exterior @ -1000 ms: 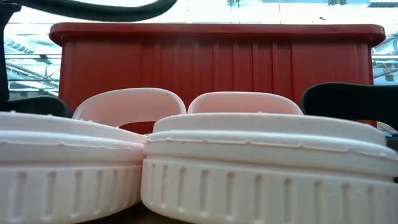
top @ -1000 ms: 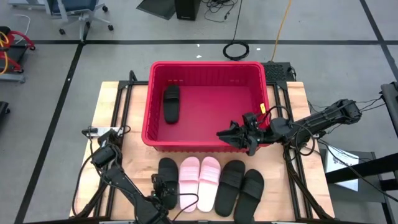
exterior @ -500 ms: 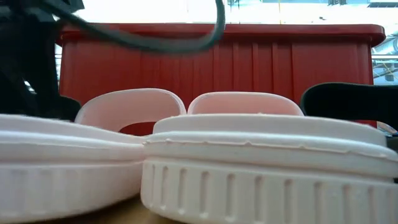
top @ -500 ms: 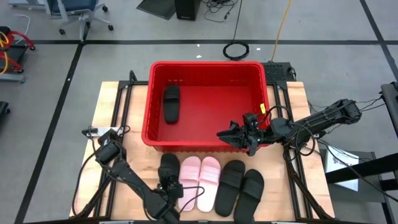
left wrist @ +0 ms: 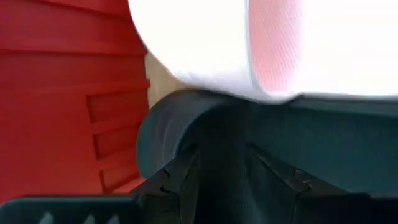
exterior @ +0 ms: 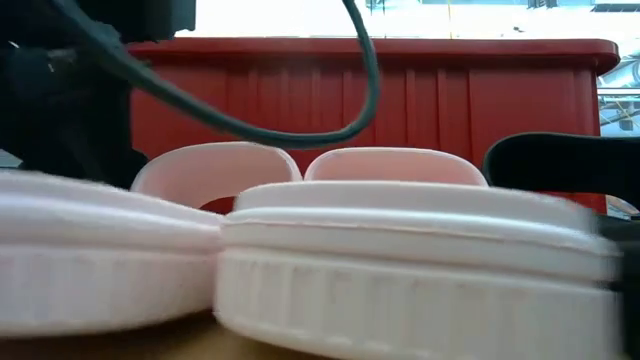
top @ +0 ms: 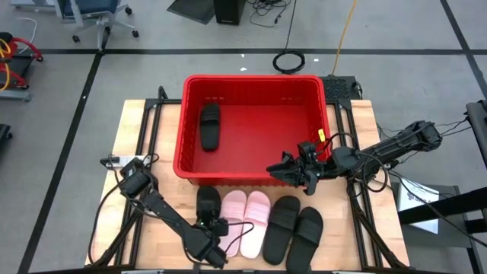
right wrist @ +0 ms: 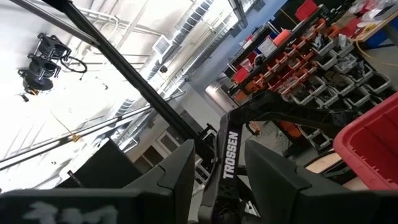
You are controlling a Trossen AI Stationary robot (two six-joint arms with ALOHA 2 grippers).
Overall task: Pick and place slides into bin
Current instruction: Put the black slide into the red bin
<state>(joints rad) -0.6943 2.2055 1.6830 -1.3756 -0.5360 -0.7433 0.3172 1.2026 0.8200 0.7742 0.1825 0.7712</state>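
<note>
Six slides | four matte black [top: 208, 204], two pale pink [top: 256, 213] | broad straps

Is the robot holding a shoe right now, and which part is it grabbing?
It cannot be told. The left gripper sits at the leftmost black slide, beside the pink slides, but no grip shows. The right gripper hangs over the bin.

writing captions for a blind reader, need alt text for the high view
One black slide lies in the red bin on a wooden table. In front, the left claw reaches the leftmost black slide, beside two pink slides and two black ones; the right claw hangs over the bin's near wall.
</note>
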